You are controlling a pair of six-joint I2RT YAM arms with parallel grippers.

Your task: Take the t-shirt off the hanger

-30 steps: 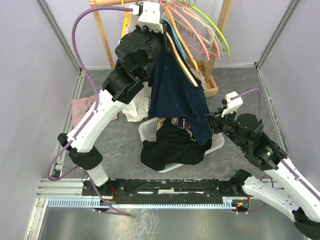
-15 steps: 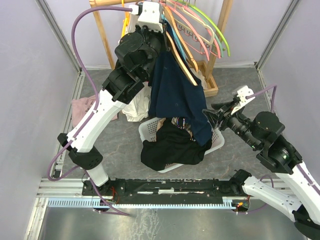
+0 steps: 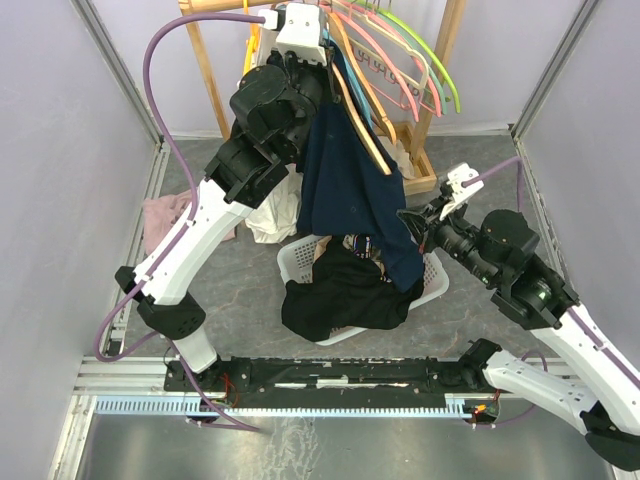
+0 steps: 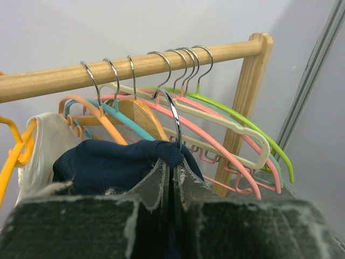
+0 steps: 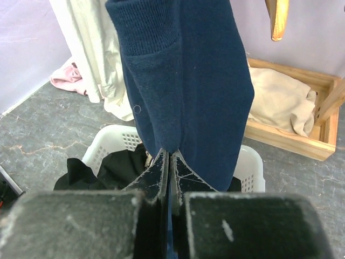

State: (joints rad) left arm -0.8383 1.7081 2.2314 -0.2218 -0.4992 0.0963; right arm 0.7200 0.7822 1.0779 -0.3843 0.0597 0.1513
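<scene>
The navy t-shirt (image 3: 350, 190) hangs on a wooden hanger (image 3: 368, 135) whose metal hook (image 4: 173, 116) is off the rack's rod (image 4: 108, 73). My left gripper (image 4: 173, 162) is up at the rack, shut on the t-shirt's bunched neck (image 4: 167, 152) right under that hook. My right gripper (image 5: 171, 154) is shut on a fold at the hanging t-shirt's lower edge (image 5: 188, 81), just above the basket. In the top view the left gripper (image 3: 327, 75) is at the shirt's top and the right gripper (image 3: 412, 226) at its right side.
A white basket (image 3: 436, 282) holding black clothes (image 3: 340, 295) sits below the shirt. Several coloured empty hangers (image 3: 420, 70) crowd the rod. A white garment (image 3: 275, 215) hangs to the left, a pink cloth (image 3: 165, 215) lies on the floor, and a wooden box (image 5: 291, 108) holds cream cloth.
My right gripper rose a little and is shut on the shirt's lower fold. The left arm and the hanger have stayed where they were.
</scene>
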